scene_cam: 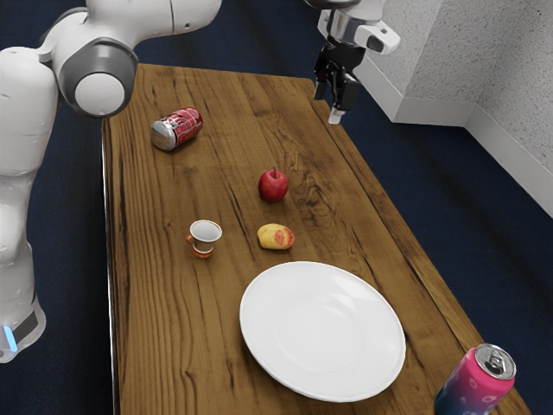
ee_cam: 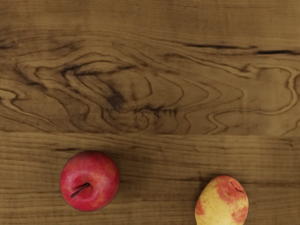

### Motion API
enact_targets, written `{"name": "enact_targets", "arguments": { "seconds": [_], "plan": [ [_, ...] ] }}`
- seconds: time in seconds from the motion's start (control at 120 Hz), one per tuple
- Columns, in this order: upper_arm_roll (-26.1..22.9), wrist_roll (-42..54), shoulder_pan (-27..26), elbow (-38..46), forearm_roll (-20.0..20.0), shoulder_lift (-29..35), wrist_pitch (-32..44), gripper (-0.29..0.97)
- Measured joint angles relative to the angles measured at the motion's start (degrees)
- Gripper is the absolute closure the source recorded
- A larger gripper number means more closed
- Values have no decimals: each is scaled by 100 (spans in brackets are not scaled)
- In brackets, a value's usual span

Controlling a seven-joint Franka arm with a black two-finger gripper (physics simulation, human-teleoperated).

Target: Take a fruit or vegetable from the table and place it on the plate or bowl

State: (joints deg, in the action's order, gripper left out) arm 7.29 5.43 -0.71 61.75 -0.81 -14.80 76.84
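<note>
A red apple (scene_cam: pixel 273 185) (ee_cam: pixel 89 180) sits near the middle of the wooden table (scene_cam: pixel 164 337). A yellow-and-red pear-like fruit (scene_cam: pixel 276 236) (ee_cam: pixel 221 202) lies just in front of it, between the apple and a large white plate (scene_cam: pixel 322 329). Nothing lies on the plate. My gripper (scene_cam: pixel 331 102) hangs high above the table's far part, well above and behind the apple. Its fingers are open and hold nothing.
A red soda can (scene_cam: pixel 176 129) lies on its side at the back, toward the exterior view's left. A small white-and-orange cup (scene_cam: pixel 205 238) stands left of the pear-like fruit. A pink can (scene_cam: pixel 477 380) stands at the front right corner.
</note>
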Motion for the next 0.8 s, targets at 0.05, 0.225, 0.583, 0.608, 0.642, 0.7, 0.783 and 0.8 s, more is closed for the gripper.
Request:
{"name": "enact_targets", "arguments": {
  "seconds": [0.05, 0.225, 0.583, 0.608, 0.642, 0.7, 0.783, 0.8],
  "plan": [
    [0, 8, 0, 1, -3, -2, -3, 0],
    [4, 22, -1, -18, -14, -19, -14, 0],
    [-233, -34, -78, -1112, -36, 163, -459, 0],
    [-236, -45, -78, -1074, -8, 163, -472, 0],
    [-241, -29, -76, -931, 80, 162, -477, 0],
    [-241, 184, -68, -666, 217, 139, -388, 0],
    [-160, 662, -51, -435, 330, 108, -236, 0],
    [-116, 751, -44, -395, 345, 76, -208, 0]
  ]
}}
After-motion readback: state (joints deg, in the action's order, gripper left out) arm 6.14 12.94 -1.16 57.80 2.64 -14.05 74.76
